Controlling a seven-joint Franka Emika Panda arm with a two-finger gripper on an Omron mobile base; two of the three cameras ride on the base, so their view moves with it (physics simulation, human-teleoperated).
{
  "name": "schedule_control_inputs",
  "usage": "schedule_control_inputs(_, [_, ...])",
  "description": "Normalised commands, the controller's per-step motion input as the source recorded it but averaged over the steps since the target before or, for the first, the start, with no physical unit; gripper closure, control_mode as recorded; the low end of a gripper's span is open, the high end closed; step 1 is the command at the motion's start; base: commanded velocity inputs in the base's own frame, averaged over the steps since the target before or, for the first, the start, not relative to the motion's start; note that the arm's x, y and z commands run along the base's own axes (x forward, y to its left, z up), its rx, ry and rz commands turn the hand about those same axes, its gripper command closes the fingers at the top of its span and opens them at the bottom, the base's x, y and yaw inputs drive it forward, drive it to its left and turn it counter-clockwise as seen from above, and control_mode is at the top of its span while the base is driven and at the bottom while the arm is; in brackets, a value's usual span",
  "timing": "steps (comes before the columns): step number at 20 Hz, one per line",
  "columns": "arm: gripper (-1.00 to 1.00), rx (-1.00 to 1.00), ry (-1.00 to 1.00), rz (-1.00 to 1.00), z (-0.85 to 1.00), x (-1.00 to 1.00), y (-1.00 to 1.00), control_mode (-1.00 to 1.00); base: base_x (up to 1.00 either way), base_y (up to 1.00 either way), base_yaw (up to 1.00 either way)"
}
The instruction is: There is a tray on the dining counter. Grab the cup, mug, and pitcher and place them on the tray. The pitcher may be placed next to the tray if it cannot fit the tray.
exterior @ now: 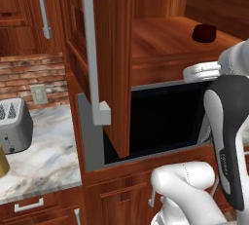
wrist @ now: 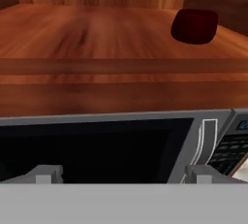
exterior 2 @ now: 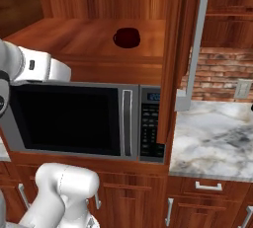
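Mug (exterior 2: pixel 126 37) on wooden shelf (exterior 2: pixel 89 39) above microwave (exterior 2: pixel 84 121), open cabinet door (exterior 2: pixel 177 49) alongside, pincer (wrist: pixel 123 173) agape.

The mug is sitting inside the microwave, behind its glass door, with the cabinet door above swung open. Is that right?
Not quite. The mug stands on the wooden shelf of the open cabinet above the microwave, not inside it, as the right base view shows. The cabinet door is indeed swung open.

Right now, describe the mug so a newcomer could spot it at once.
Find the microwave set into the wood cabinets. On the open wooden shelf right above it sits the mug, a squat dark maroon thing, alone on that shelf.
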Motion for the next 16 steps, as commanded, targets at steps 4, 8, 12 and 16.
schedule_control_inputs(4, [-1.0,0.0,-0.21,-0.04,0.01,0.01,0.0,-1.0,0.0,0.0,0.0])
schedule_control_inputs(8, [-1.0,0.0,-0.15,-0.03,0.0,0.06,0.0,-1.0,0.0,0.0,0.0])
schedule_control_inputs(12, [-1.0,0.0,-0.1,-0.02,0.0,0.13,0.0,-1.0,0.0,0.0,0.0])
schedule_control_inputs(16, [-1.0,0.0,-0.05,0.0,0.0,0.17,0.0,-1.0,0.0,0.0,0.0])
